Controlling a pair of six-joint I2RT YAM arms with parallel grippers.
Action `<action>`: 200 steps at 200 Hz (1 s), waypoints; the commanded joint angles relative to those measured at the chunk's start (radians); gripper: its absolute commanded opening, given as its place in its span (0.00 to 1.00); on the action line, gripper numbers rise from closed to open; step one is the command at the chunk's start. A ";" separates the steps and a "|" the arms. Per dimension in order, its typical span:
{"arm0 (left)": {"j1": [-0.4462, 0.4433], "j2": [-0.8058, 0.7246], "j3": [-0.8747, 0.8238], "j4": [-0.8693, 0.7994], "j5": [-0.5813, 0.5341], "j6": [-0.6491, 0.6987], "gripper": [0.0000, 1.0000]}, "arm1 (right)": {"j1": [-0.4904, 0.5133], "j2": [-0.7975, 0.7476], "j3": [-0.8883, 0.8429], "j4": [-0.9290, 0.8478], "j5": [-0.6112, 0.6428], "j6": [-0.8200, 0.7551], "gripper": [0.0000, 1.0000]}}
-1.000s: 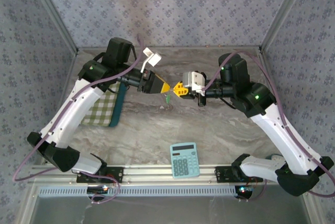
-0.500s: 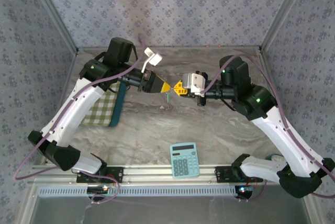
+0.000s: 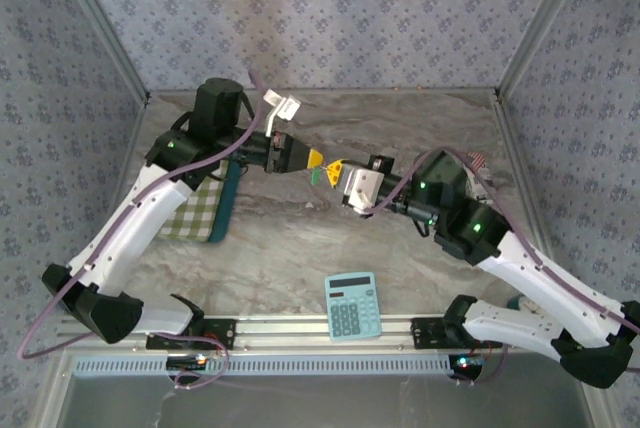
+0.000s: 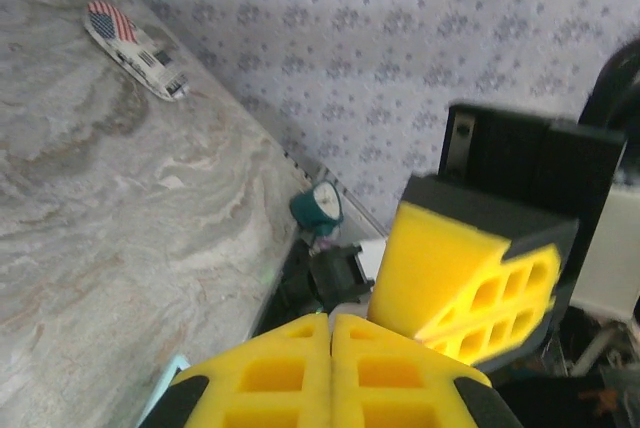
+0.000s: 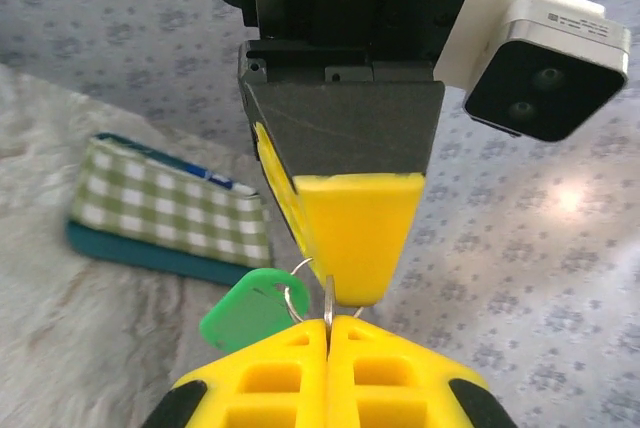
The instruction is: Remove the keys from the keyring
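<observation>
Grey marbled bench lies under me, with flowered wallpaper on the walls behind. My two arms meet above its middle, tip against tip. My right claw is pressed fully together on a thin metal strip that stands out between its fingers. Whether this is a key blade or part of the ring, I cannot tell. My left claw is also fully closed, and its point touches the top of that strip, but I cannot see if it really grips anything. The keyring hangs just beside the strip. The keys, which I see as one bright green piece, hang from it in the air between the two claws.

What could go wrong, I think: both grips have very little metal, so a quick pull or twist may let the strip slip out, and the bunch would fall to the bench. The ring may also only bend and close again, with the green piece not freed.

Of writing I can read nothing. A small flat thing near the wall carries a stars-and-stripes pattern. The marks on the calculator buttons are too small.
</observation>
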 commanded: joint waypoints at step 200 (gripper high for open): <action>0.007 -0.222 -0.337 0.659 -0.303 -0.365 0.00 | 0.192 0.135 -0.165 0.809 0.475 0.483 0.00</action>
